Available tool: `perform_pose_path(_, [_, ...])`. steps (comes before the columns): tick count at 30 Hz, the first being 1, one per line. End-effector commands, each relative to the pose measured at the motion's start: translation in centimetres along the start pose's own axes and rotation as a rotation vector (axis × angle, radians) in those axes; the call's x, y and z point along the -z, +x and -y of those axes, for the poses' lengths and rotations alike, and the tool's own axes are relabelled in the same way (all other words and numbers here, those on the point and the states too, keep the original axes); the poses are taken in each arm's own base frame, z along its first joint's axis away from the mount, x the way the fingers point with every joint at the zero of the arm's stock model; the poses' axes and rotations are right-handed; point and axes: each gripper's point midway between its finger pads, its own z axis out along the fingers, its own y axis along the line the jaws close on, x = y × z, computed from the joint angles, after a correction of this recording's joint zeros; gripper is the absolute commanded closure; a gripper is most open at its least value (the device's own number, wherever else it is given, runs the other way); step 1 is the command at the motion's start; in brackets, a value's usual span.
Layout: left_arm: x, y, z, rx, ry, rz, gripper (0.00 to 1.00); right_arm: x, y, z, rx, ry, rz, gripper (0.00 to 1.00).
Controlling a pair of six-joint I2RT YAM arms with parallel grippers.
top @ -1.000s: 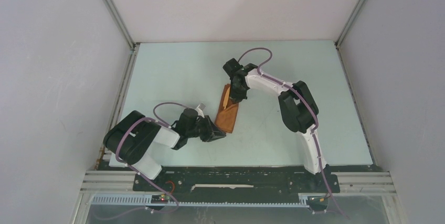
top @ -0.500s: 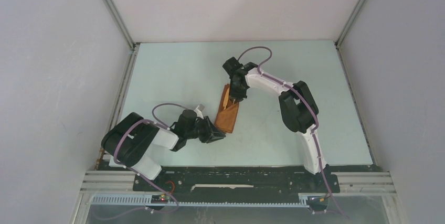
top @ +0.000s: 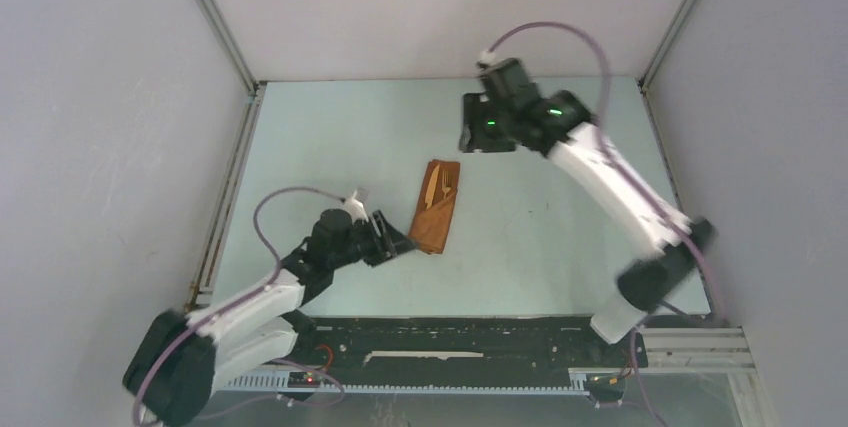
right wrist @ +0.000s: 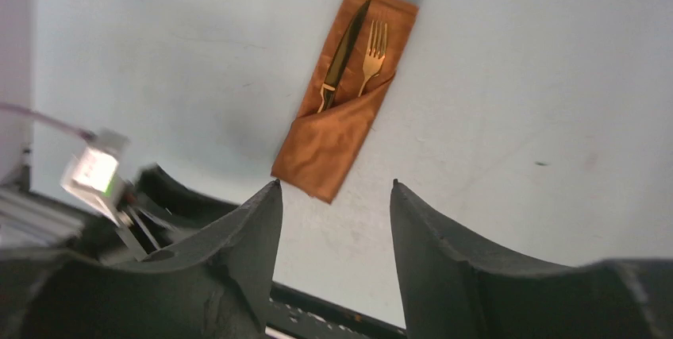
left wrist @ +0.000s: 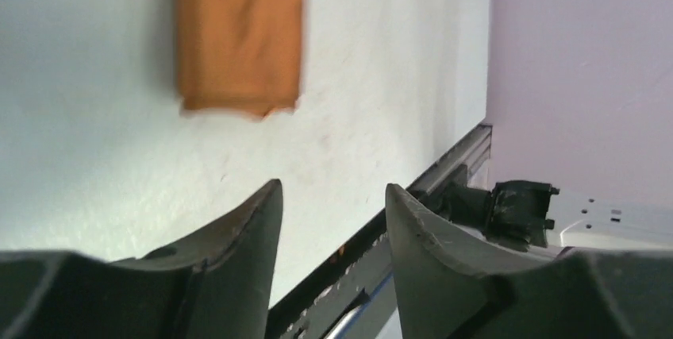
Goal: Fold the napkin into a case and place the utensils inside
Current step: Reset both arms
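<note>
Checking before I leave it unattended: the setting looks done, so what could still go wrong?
1. The left fingers hang open close to the case; a careless retreat could snag and unfold the cloth.
2. The knife and fork sit only partly tucked under the flap, so a nudge could slide them out.

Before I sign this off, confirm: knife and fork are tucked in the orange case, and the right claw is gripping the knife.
Not right: the right claw is open and grips nothing. The right wrist view shows it, with knife and fork tucked in the orange case.
</note>
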Motion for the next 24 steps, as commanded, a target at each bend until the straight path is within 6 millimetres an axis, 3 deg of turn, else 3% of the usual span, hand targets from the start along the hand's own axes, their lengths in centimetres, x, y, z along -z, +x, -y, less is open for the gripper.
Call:
perform_pose_path(1, [6.0, -5.4, 4.0, -0.263, -0.099, 0.215, 0.43, 15.3, -0.4, 3.5, 0.157, -0.055, 0.265, 0.35])
perform_pose_path(3, [9.8, -8.3, 7.8, -0.399, -0.099, 0.334, 0.38, 20.5, 0.0, 5.3, 0.16, -0.08, 0.385, 0.27])
perform_pose_path(4, [12.0, -9.7, 10.0, -0.46, -0.096, 0.394, 0.31, 23.3, 0.2, 6.3, 0.165, -0.089, 0.454, 0.22])
perform_pose_path(5, [15.0, -11.6, 13.2, -0.541, -0.089, 0.477, 0.26, 26.0, 0.5, 7.3, 0.165, -0.092, 0.526, 0.18])
perform_pose_path(6, [17.4, -12.9, 15.0, -0.572, -0.104, 0.542, 0.22, 28.3, 0.9, 8.1, 0.168, -0.103, 0.59, 0.06])
perform_pose_path(7, [19.6, -14.0, 16.6, -0.608, -0.121, 0.595, 0.18, 30.7, 1.2, 9.2, 0.159, -0.098, 0.662, 0.01])
perform_pose_path(10, [26.3, -16.6, 21.6, -0.721, -0.142, 0.753, 0.02, 37.0, 2.2, 12.1, 0.123, -0.091, 0.861, 0.0])
perform_pose_path(12, [30.4, -17.6, 24.5, -0.771, -0.127, 0.853, 0.0, 40.0, 2.9, 13.4, 0.11, -0.095, 0.957, 0.0])
perform_pose_path(14, [33.7, -18.1, 26.7, -0.799, -0.115, 0.933, 0.0, 41.9, 3.5, 14.4, 0.101, -0.094, 1.021, 0.0])
perform_pose_path(17, [37.1, -18.5, 28.8, -0.812, -0.092, 1.009, 0.0, 43.0, 4.0, 15.6, 0.082, -0.068, 1.063, 0.0])
perform_pose_path(20, [38.7, -18.4, 30.0, -0.81, -0.06, 1.048, 0.0, 43.3, 4.3, 16.1, 0.067, -0.063, 1.083, 0.0])
perform_pose_path(24, [39.5, -18.1, 30.5, -0.794, -0.029, 1.062, 0.0, 42.2, 4.2, 17.1, -0.003, -0.019, 1.073, 0.0])
